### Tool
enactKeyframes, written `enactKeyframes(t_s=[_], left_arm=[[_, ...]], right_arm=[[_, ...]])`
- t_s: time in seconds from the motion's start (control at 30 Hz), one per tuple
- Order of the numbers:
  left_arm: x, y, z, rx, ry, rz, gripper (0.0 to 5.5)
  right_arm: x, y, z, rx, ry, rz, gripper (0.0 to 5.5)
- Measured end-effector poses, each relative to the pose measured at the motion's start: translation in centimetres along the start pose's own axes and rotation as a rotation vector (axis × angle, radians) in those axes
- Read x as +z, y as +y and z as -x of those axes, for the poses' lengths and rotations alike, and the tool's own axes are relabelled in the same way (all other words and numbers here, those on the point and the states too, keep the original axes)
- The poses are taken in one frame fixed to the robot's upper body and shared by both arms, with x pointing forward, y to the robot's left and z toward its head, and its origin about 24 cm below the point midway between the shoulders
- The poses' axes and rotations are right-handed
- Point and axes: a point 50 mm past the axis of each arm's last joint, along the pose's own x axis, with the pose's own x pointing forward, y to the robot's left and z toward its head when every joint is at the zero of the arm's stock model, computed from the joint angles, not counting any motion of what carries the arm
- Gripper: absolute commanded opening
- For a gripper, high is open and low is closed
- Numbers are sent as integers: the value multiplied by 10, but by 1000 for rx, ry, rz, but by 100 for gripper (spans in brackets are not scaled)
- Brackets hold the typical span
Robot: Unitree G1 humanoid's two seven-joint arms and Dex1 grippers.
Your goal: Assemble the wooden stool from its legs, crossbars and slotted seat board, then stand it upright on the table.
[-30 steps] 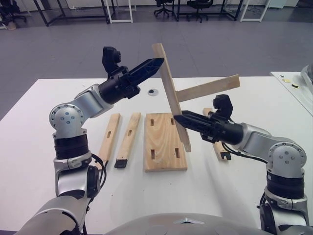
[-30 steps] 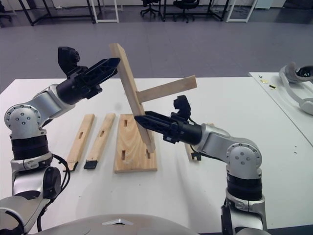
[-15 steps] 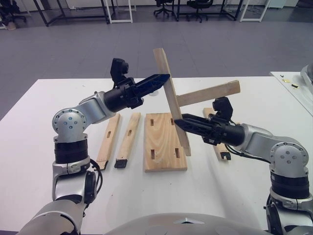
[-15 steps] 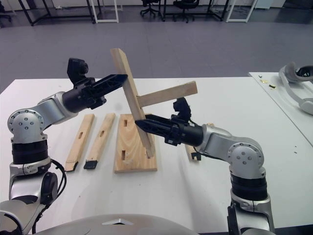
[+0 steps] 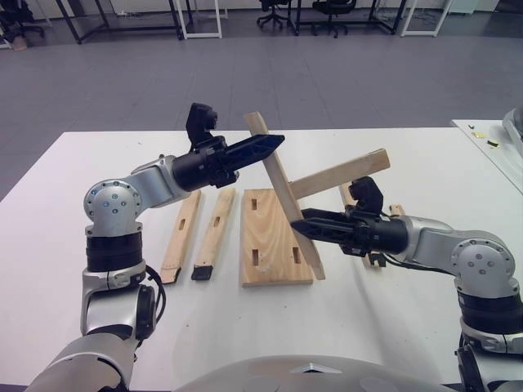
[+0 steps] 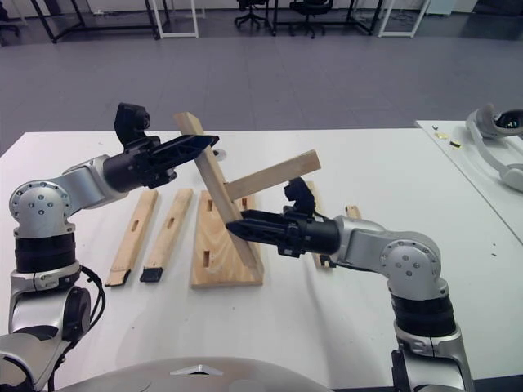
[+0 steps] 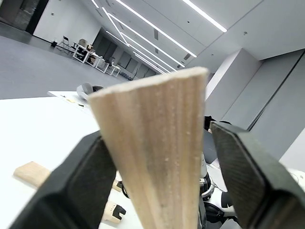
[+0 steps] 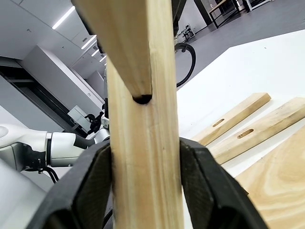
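Note:
A wooden leg (image 5: 282, 184) leans over the slotted seat board (image 5: 265, 269), its foot near the board's right edge. A crossbar (image 5: 339, 172) is plugged into its slot and sticks out to the right. My left gripper (image 5: 274, 143) is shut on the leg's upper end; in the left wrist view the wood (image 7: 152, 157) sits between the fingers (image 7: 90, 181). My right gripper (image 5: 296, 222) is shut on the leg lower down, below the crossbar joint (image 8: 140, 98). Two more slotted legs (image 5: 181, 233) (image 5: 216, 224) lie flat left of the board.
Another wooden piece (image 5: 346, 196) lies on the table behind my right arm. A white headset-like object (image 6: 498, 147) rests on the neighbouring table at the right. The table's front and far left are bare white surface.
The leg with its crossbar has tipped further over and come lower. My left gripper has stayed at the leg's top and come lower with it. My right gripper has dropped with the leg.

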Motion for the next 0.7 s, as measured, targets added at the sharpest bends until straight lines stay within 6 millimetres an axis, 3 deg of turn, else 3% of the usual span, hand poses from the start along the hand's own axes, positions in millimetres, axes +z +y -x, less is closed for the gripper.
enactKeyframes(t_s=[0.13, 0.33, 0.37, 0.6, 0.7], left_arm=[[0, -1, 1, 1, 17, 4, 209], [-2, 0, 3, -2, 18, 5, 208], [-1, 1, 4, 3, 12, 5, 208], [16, 11, 18, 105, -89, -71, 207], [27, 9, 36, 176, -55, -148, 207]], right_arm=[[0, 1, 2, 13, 16, -1, 206], [-1, 0, 2, 10, 21, -8, 206], [0, -1, 2, 6, 18, -10, 245], [4, -12, 5, -73, -15, -16, 364], [6, -15, 9, -102, -28, -5, 411]])
